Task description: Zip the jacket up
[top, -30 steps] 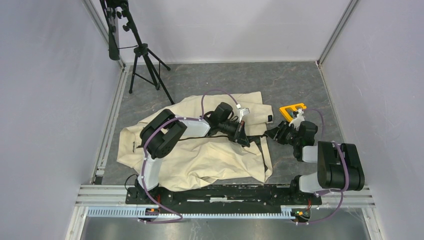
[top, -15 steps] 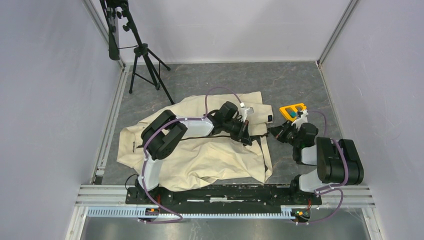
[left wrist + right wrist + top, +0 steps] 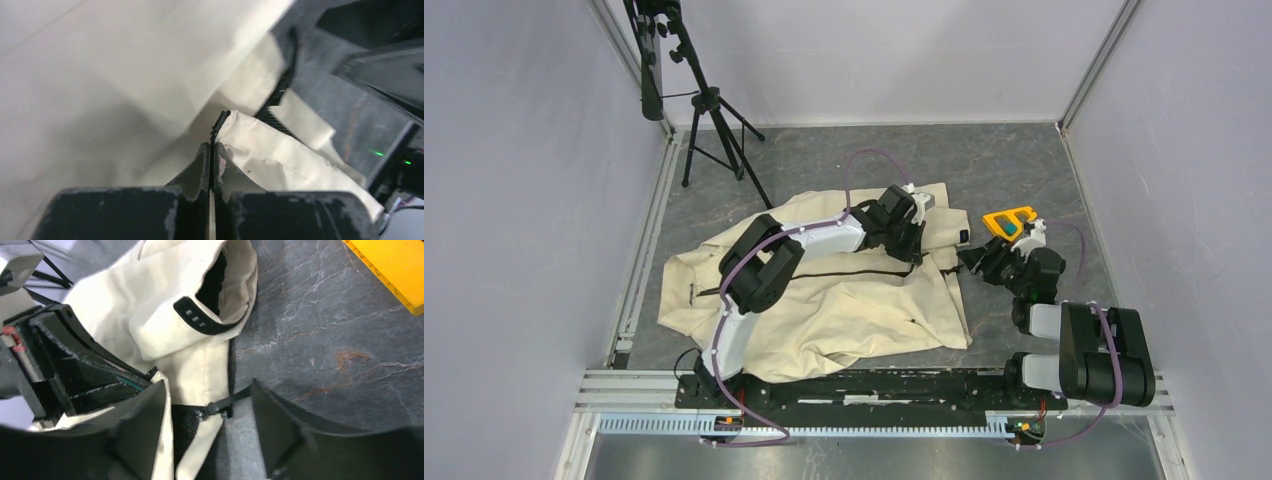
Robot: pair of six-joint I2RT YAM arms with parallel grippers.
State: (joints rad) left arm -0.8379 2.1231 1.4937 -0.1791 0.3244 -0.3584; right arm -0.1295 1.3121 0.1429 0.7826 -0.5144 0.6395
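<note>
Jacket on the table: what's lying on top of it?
The left arm stretches across the jacket, its left gripper pinched on the zipper edge. Fabric beneath the arm is hidden.

The jacket (image 3: pixel 824 310) lies on the counter (image 3: pixel 984 160), a tripod (image 3: pixel 709 110) behind-left, a block (image 3: pixel 1009 220) to its right. The left tool (image 3: pixel 914 250) sits on its right edge, the right tool (image 3: pixel 969 262) just beside.

The jacket (image 3: pixel 854 310) is matt, wrinkled cream cloth; the table (image 3: pixel 874 160) a grey, veined, stone-like surface.
</note>
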